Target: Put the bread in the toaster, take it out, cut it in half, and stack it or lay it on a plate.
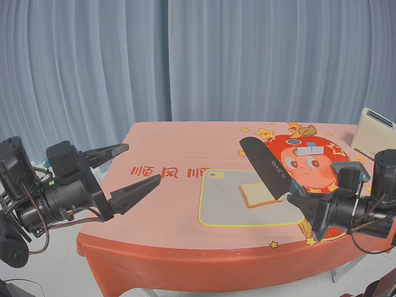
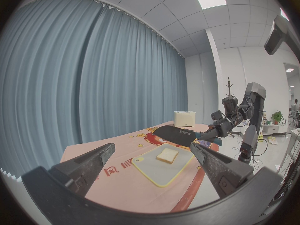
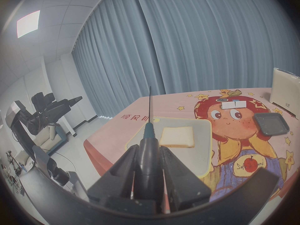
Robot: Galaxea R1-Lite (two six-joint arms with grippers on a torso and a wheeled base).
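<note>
Pink table (image 1: 165,219): one bread slice (image 1: 259,194), one board (image 1: 222,205), right tool (image 1: 296,195) gripping one knife (image 1: 264,166).

Left arm (image 1: 41,194), lower left of frame: black cylindrical joints, matte housings, looping dark cables (image 1: 48,236), small green indicator light.
Left gripper (image 1: 142,162): two dark grey tapered fingers (image 2: 90,164), scuffed, one screw each.
Right arm (image 1: 367,211), lower right: same black build, grey wrist bracket (image 1: 350,169), thin cables.
Right gripper (image 1: 298,194): black, wedge-shaped.
</note>
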